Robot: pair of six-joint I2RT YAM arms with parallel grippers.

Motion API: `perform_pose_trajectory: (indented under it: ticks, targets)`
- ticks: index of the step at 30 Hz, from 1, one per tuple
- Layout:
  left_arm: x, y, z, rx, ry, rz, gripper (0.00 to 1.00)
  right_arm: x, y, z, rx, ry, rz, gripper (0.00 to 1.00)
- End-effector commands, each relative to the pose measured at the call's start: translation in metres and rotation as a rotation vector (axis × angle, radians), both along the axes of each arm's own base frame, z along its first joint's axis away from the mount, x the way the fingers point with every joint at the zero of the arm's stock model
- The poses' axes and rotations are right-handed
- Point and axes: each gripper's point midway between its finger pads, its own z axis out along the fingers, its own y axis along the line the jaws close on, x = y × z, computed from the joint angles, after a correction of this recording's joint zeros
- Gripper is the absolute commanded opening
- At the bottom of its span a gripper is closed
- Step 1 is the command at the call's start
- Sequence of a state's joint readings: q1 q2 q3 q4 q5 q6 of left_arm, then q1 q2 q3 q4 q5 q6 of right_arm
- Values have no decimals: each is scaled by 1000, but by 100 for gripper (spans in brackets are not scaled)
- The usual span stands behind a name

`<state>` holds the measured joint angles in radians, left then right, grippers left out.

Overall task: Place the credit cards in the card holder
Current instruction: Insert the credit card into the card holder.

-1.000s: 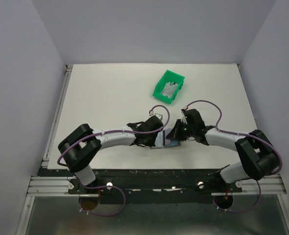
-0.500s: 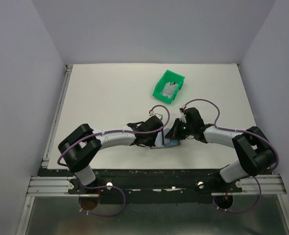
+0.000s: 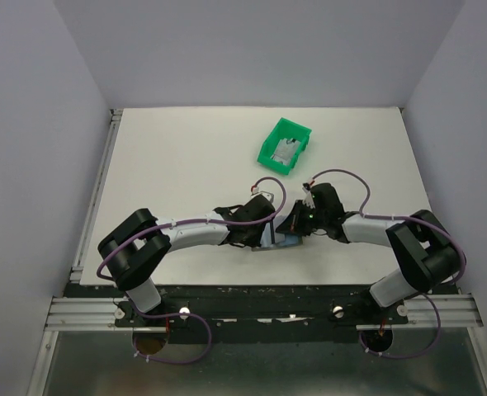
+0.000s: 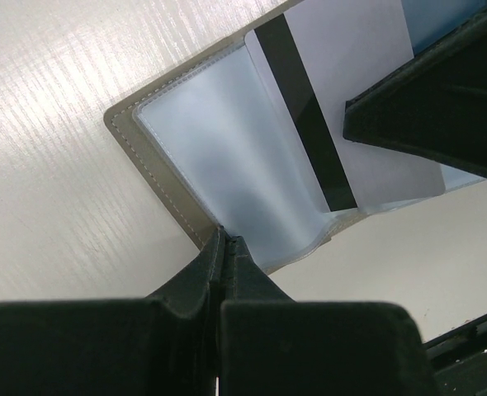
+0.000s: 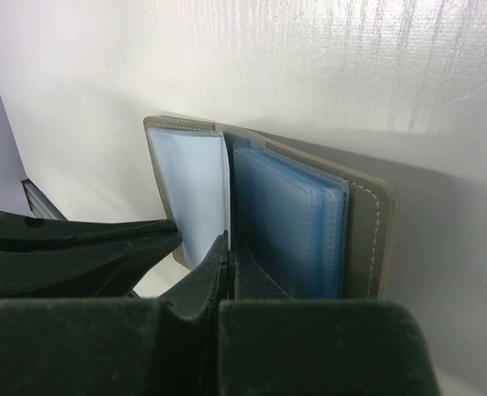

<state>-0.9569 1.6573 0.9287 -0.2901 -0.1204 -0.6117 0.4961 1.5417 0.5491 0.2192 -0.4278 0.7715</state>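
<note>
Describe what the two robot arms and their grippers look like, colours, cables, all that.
The left arm and right arm have pale grey-white links with bulky black joints. A thin purple cable loops along each. The left gripper and right gripper are black, with matte wedge-shaped fingers tapering to narrow tips. A small green light glows on the right wrist.

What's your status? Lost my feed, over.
Left gripper shut on card holder edge. Right gripper shut on credit card, over open sleeves, not seated. Green bin well behind, nothing blocking.
</note>
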Motion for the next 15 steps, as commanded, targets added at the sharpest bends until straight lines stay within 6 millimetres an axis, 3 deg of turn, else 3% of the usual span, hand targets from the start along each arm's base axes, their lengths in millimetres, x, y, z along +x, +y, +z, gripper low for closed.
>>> perform_pose_trajectory:
  ticks: [1, 6, 15]
  targets:
    - [4, -5, 0, -1, -5, 8, 0, -23, -10, -20, -38, 97, -15, 1]
    - [4, -5, -2, 4, -1, 6, 0, -29, -18, -24, -61, 133, -61, 0]
    - [3, -4, -3, 5, -1, 6, 0, -29, -14, -21, -44, 127, -35, 0]
